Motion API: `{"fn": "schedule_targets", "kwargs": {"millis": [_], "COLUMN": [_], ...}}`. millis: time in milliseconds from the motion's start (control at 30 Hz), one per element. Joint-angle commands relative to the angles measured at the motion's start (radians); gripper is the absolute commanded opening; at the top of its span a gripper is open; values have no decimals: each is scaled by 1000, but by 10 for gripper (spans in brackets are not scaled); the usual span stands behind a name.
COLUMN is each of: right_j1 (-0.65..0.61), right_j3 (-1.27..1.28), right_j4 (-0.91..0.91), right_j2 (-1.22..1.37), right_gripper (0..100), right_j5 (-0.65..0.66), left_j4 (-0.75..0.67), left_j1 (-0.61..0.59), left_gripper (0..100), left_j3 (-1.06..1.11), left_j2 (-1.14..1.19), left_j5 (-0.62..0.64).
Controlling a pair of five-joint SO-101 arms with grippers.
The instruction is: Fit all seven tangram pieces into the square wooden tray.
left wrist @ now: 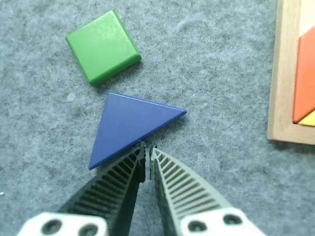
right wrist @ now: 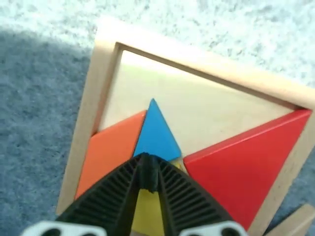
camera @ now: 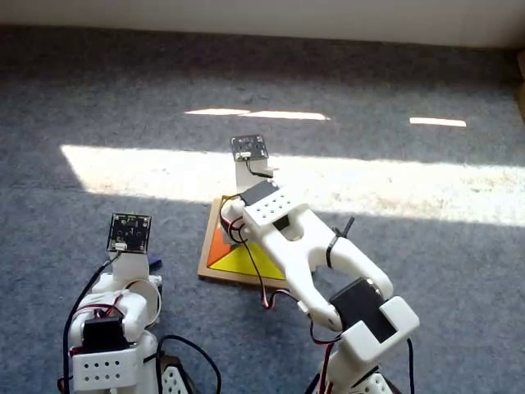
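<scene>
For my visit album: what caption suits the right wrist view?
Right tool over the wooden tray, its tips at a blue triangle lying between an orange piece and a red triangle.

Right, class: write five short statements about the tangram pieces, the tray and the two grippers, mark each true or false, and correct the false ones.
1. The green square lies inside the wooden tray. False: it lies on the carpet, outside the tray.
2. The red triangle sits in the tray. True.
3. The left gripper is wide open around the dark blue triangle. False: it is shut, with its tips at the triangle's edge.
4. Part of the tray's floor is bare. True.
5. The right gripper hangs over the carpet. False: it is over the tray, at the light blue triangle.
</scene>
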Motion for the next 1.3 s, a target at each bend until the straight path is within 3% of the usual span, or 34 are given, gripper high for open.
{"fn": "schedule_targets", "kwargs": {"millis": [0, 267, 467, 733, 933, 1100, 1267], "right_j1": [12, 13, 12, 5, -27, -45, -24], "right_j3": [-8, 19, 91, 97, 93, 91, 81], "right_j4": [-2, -12, -145, -143, 2, 18, 68], "right_j2": [-67, -228, -154, -48, -50, -62, -274], "right_gripper": [8, 8, 8, 8, 8, 8, 8], "right_j5": [6, 11, 12, 12, 14, 14, 14], "left_j4": [8, 8, 8, 8, 8, 8, 8], "left_j1": [-13, -13, -13, -13, -13, -13, -13], "left_gripper": [43, 43, 43, 43, 43, 43, 43], "left_j3": [19, 19, 19, 19, 19, 19, 19], "left_j2": [-41, -41, -41, -41, -41, -41, -41], "left_j5": [-6, -6, -6, -6, -6, -6, -6]}}
